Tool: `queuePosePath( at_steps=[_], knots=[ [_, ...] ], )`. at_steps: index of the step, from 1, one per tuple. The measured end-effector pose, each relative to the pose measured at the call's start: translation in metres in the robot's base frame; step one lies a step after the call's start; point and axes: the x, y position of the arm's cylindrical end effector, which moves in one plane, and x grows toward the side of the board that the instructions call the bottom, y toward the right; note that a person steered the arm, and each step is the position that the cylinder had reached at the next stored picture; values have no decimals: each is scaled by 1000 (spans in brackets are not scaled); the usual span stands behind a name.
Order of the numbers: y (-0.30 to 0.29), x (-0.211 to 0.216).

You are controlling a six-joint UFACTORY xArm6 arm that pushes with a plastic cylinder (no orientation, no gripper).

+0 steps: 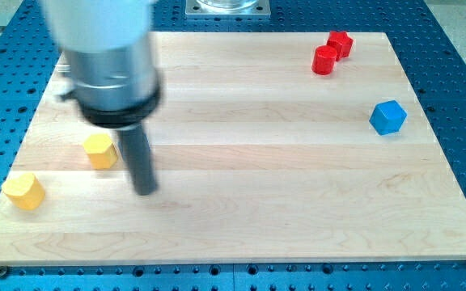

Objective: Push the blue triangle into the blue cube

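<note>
While my tip [145, 191] rests beside a yellow block [100, 151], the faceted blue cube [387, 117] sits far right; jaws: cannot tell.

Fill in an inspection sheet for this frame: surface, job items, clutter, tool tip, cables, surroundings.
Surface: pale wooden board, flat.
Job's things: blue cube-like block near the view's right edge; blue triangle not seen, possibly hidden behind the arm.
Clutter: two red blocks touching at the view's top right; yellow block just left of the rod; another yellow block at the view's bottom left.
Grippers: none fitted; my tip touches no block.
Cables: nothing seen.
Surroundings: blue perforated table, metal mount at top.
</note>
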Motion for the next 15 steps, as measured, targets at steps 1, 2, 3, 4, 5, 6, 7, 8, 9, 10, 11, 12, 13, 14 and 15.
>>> queuePosePath(
  at_steps=[1,2,3,4,5,6,7,8,9,10,11,12,13,14,15],
  knots=[
    [-51,-35],
    [24,-107],
    [27,-97],
    [-33,-82],
    [91,-69],
    [106,-65],
    [68,-4],
    [155,-22],
    [234,-55],
    [142,-34],
    [154,-49],
    [239,-88],
    [155,-69],
    [220,-133],
    [303,-149]
  ],
)
